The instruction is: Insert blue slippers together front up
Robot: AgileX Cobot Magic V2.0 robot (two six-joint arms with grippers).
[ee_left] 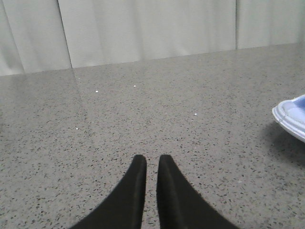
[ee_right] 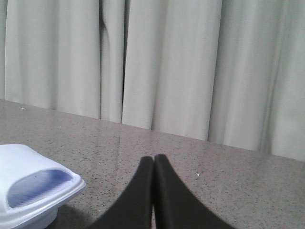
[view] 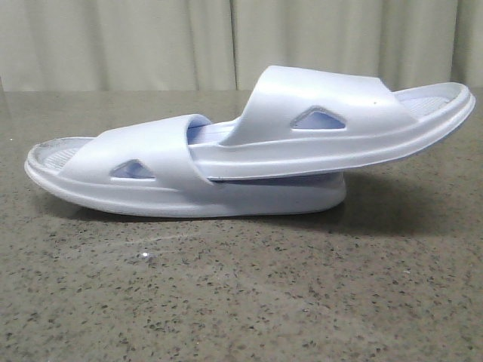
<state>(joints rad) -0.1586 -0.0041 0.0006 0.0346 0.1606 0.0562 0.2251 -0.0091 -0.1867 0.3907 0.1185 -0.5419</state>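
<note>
Front view: the blue slippers (view: 249, 151) lie nested near the middle of the worktop (view: 241, 302), closer to its far edge and the curtain (view: 151, 45) than to the near edge. The lower slipper (view: 151, 177) rests sole-down with one end toward the left edge. The upper slipper (view: 347, 121) has one end pushed under the lower one's strap (view: 143, 154), while its other end overhangs toward the right edge and tilts slightly upward, clear of the surface. Both straps face up.

Step in hand, as judged from this arrangement: the insertion appears complete or nearly so, and neither arm shows in the front view. What remains seems to be a check that the pair is seated. If any move is still called for, it would be a light push on the overhanging end toward the left edge (gently, since the foam pair could slide as one piece on the smooth stone).

Left wrist view: the left gripper (ee_left: 151, 160) has its fingers nearly together, a narrow slit between the tips. It holds nothing and sits over bare worktop, with one slipper end (ee_left: 291, 117) apart from it at the picture's margin.

Right wrist view: the right gripper (ee_right: 153, 158) has its fingertips pressed together, empty, touching nothing. A slipper end (ee_right: 33, 183) lies beside it, not in contact.
</note>
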